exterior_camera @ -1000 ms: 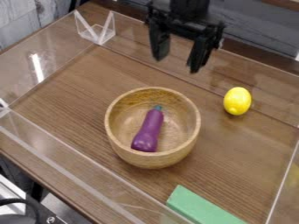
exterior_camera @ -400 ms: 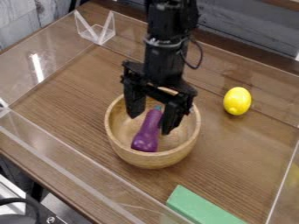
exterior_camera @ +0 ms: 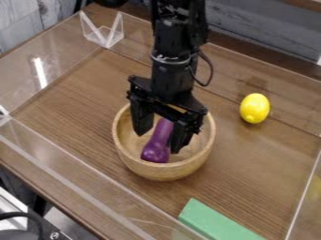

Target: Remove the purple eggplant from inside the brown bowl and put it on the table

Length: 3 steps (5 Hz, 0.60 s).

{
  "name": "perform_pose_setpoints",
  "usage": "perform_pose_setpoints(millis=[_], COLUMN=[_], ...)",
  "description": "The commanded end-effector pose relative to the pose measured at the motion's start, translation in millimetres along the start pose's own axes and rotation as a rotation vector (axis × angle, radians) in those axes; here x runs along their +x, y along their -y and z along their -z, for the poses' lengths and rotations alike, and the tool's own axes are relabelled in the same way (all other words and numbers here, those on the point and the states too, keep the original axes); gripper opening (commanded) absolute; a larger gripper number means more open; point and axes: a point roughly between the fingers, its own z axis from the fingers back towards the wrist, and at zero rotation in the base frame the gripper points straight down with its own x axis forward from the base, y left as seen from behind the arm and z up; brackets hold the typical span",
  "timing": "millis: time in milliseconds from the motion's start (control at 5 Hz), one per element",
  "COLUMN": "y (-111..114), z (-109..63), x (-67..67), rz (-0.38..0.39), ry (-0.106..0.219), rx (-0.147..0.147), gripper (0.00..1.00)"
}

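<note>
Brown wood-grain table (exterior_camera: 75, 112) fills the view, bordered on its sides by clear acrylic walls (exterior_camera: 75, 178). Near the middle of the table sits the brown bowl (exterior_camera: 164, 161), round, light wood, with a thick rim. The purple eggplant (exterior_camera: 157, 143) lies inside the bowl, its darker narrow end pointing toward the far edge of the table. A black robot arm (exterior_camera: 175, 42) comes down from the far edge, and its claw (exterior_camera: 162, 130) points straight down into the bowl. The claw is spread wide, one finger (exterior_camera: 135, 120) on each side of the eggplant, both reaching below the rim; whether either finger touches the eggplant cannot be told. A yellow lemon (exterior_camera: 254, 108) rests on the table toward the right edge, well apart from the bowl. A green flat block (exterior_camera: 232, 223) lies at the near edge, toward the right corner. Bare table lies open to the left of the bowl, as far as the left wall, and between the bowl and the lemon.
</note>
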Motion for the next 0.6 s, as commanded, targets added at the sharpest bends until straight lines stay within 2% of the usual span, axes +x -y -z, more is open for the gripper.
perform_pose_setpoints(millis=[0,400], y=[0.0,-1.5], z=[-2.7,11.3], x=[4.2,7.0], rz=[0.012,0.003], ry=[0.04,0.033], rx=[0.005,0.005], gripper=[1.0,1.0])
